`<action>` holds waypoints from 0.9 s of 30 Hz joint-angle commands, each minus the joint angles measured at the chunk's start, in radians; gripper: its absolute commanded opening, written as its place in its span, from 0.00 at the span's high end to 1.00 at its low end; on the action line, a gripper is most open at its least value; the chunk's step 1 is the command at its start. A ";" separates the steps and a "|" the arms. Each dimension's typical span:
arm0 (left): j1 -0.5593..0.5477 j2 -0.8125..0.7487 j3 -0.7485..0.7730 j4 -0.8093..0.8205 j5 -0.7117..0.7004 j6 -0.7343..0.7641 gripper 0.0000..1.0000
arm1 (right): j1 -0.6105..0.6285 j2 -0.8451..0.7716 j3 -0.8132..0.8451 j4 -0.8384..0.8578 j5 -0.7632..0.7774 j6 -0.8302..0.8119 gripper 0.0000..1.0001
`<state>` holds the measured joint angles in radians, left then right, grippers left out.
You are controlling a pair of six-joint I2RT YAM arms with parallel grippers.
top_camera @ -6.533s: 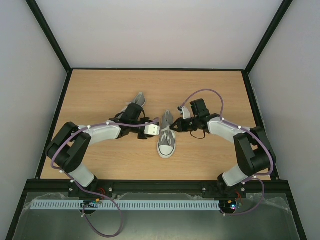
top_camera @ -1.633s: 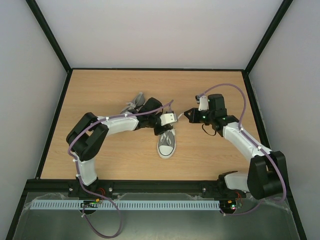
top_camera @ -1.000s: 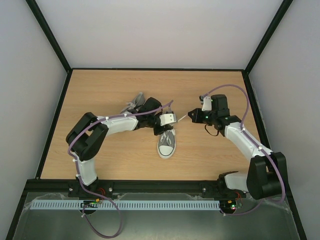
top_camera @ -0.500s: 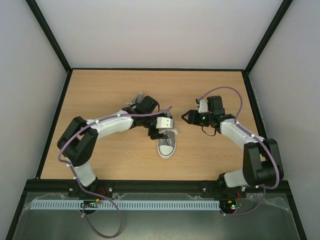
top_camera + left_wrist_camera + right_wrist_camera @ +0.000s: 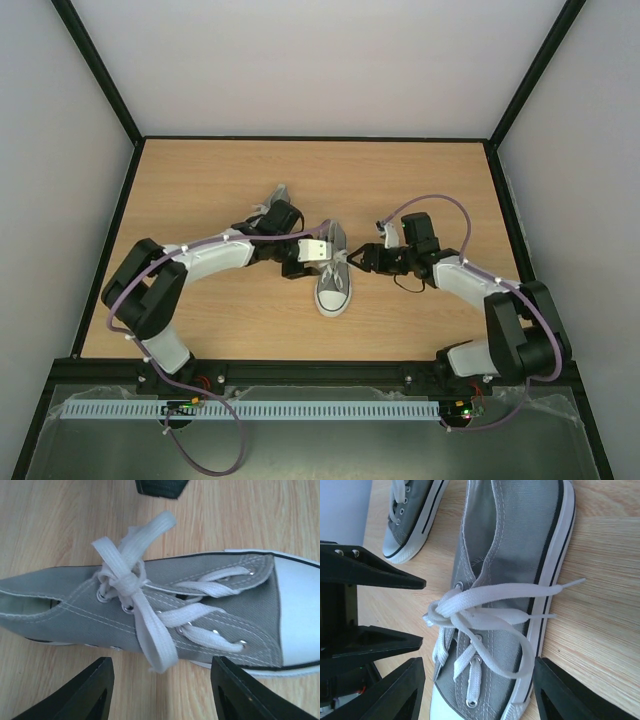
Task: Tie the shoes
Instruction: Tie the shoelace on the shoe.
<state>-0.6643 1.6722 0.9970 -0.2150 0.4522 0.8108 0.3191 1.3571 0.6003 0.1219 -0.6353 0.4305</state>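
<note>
Wooden surface (image 5: 420, 180) below, pale walls (image 5: 320, 60) around it, and we've got the left arm (image 5: 215, 262) and the right arm (image 5: 455, 275) both reaching in toward the middle. One grey shoe (image 5: 333, 285) lies flat at the centre, its white toe cap (image 5: 332, 302) pointing at the near edge and its heel away from us. The left gripper (image 5: 305, 268) sits just beside the shoe on one side and the right gripper (image 5: 358, 260) just beside it on the other, so the shoe lies between them. On the left wrist view we see that gripper's fingers (image 5: 95, 692) spread wide with nothing held, and one loose lace end hangs over the shoe's side between them. It's the same story on the right wrist view: fingers (image 5: 395, 692) well apart and empty, with the toe end showing between them. The white laces (image 5: 149, 625) are crossed into a single knot (image 5: 124, 582) at the top eyelets, and their ends trail off to either side, one reaching the bare wood. The second shoe (image 5: 279, 197) lies farther back on the left, partly hidden behind the left arm.
</note>
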 commanded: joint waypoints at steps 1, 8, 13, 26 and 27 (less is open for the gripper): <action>-0.001 0.027 -0.007 0.096 -0.022 -0.019 0.45 | 0.002 0.067 0.009 0.077 -0.089 -0.008 0.41; -0.001 0.053 -0.008 0.107 -0.014 0.002 0.62 | 0.003 0.131 0.019 0.071 -0.128 -0.044 0.41; -0.001 0.051 -0.005 0.076 -0.012 0.033 0.71 | 0.005 0.156 0.029 0.080 -0.157 -0.047 0.50; 0.033 0.033 0.034 -0.002 -0.044 0.096 0.97 | 0.005 0.143 0.012 0.028 -0.125 -0.057 0.99; 0.041 0.036 0.038 0.003 -0.049 0.104 0.97 | 0.006 0.144 0.006 0.026 -0.127 -0.056 0.99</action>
<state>-0.6537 1.7111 1.0000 -0.1768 0.4210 0.8677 0.3195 1.5078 0.6144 0.1848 -0.7517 0.3798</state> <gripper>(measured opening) 0.037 0.021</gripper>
